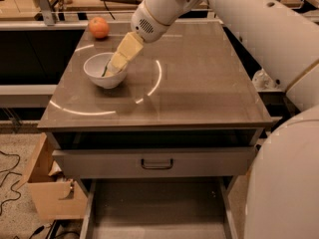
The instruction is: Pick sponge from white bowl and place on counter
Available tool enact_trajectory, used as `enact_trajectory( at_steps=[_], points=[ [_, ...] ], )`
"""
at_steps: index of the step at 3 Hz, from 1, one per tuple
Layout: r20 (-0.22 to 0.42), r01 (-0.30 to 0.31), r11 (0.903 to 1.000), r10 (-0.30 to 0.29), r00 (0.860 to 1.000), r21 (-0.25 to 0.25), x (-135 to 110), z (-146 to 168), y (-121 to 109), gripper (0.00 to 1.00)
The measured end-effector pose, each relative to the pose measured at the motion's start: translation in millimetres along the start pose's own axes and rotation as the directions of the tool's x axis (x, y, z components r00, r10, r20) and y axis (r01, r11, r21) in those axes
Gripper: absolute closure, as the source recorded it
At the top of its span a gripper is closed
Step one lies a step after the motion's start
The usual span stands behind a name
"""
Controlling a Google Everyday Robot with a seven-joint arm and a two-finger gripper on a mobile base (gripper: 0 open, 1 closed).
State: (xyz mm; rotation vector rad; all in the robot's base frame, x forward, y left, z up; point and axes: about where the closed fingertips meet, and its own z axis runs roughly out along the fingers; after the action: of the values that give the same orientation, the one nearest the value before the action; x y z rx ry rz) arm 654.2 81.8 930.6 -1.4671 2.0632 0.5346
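Note:
The white bowl [97, 76] stands on the left part of the counter [199, 83]. A thin dark green edge of the sponge [104, 70] shows inside the bowl; the rest of it is hidden by the bowl's rim and my gripper. My gripper [114, 68] slants down from the upper right, and its pale yellow pads reach over the bowl's right rim into the bowl, right beside the sponge. I cannot tell whether it touches the sponge.
An orange fruit [98, 27] sits at the counter's far left corner, behind the bowl. White arc marks [155, 81] curve across the top. Below the front edge are a grey drawer with a handle [156, 163] and an open lower drawer [157, 208]. A cardboard box [47, 193] stands on the floor to the left.

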Motion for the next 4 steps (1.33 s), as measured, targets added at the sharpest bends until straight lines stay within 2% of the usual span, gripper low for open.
enact_trajectory(
  at_steps=[1, 2, 3, 4],
  points=[
    [-0.009, -0.046, 0.9990, 0.046, 0.999, 0.003, 6, 19, 4, 0.00],
    [-0.010, -0.030, 0.9995, 0.030, 0.999, -0.001, 2, 25, 3, 0.00],
    [-0.016, -0.021, 0.9997, 0.020, 1.000, -0.010, 0, 34, 2, 0.16],
    [-0.017, -0.020, 0.9997, 0.020, 1.000, -0.014, 0, 36, 3, 0.39]
  ],
)
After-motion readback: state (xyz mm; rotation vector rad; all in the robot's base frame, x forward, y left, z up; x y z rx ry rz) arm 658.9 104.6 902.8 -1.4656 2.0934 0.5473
